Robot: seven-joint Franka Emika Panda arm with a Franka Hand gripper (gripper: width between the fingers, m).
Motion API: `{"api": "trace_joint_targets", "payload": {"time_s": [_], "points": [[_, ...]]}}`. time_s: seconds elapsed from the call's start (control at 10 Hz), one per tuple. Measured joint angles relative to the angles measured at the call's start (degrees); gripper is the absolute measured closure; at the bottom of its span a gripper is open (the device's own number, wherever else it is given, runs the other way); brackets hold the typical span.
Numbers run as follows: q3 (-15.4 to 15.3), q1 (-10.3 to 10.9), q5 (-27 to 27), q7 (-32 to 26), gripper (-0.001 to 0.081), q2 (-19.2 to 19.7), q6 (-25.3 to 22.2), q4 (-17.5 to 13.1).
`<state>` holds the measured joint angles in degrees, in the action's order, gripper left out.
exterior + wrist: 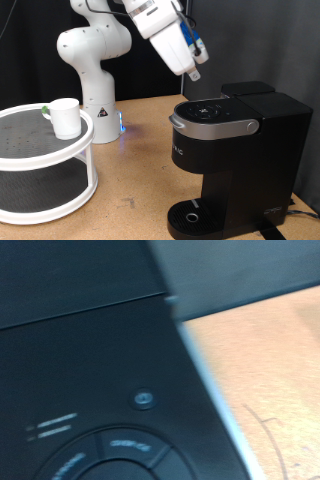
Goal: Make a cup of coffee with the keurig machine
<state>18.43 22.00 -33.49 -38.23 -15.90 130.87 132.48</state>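
Wooden table, dark backdrop — coffee machine (235,160) at exterior view's right, gripper (194,73) hovering above its lid, grip state unclear. Cup (65,117) sits on white rack (45,150) at left, drip tray bare — likely the button or lid step; next move needs careful lowering.

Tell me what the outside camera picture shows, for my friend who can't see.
A robot's gripper hangs just above a black keurig machine. On the exterior view's left, a small white cup stands on a round white rack.
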Motion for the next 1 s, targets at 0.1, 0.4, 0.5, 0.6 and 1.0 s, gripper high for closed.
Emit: {"api": "trace_joint_targets", "payload": {"time_s": [0.1,0.4,0.5,0.6,1.0], "points": [[-0.13,-0.14,-0.99,2.26,0.0806,-1.50,3.27,2.08],[0.88,-1.26,-2.28,3.78,0.0806,-8.00,3.86,7.22],[1.50,-1.77,-1.86,3.54,0.0806,-9.98,1.82,8.22],[2.03,-2.47,-0.96,3.17,0.0806,-11.96,-0.23,9.16],[3.08,-5.81,3.63,1.12,0.0806,-19.34,-6.04,13.15]]}}
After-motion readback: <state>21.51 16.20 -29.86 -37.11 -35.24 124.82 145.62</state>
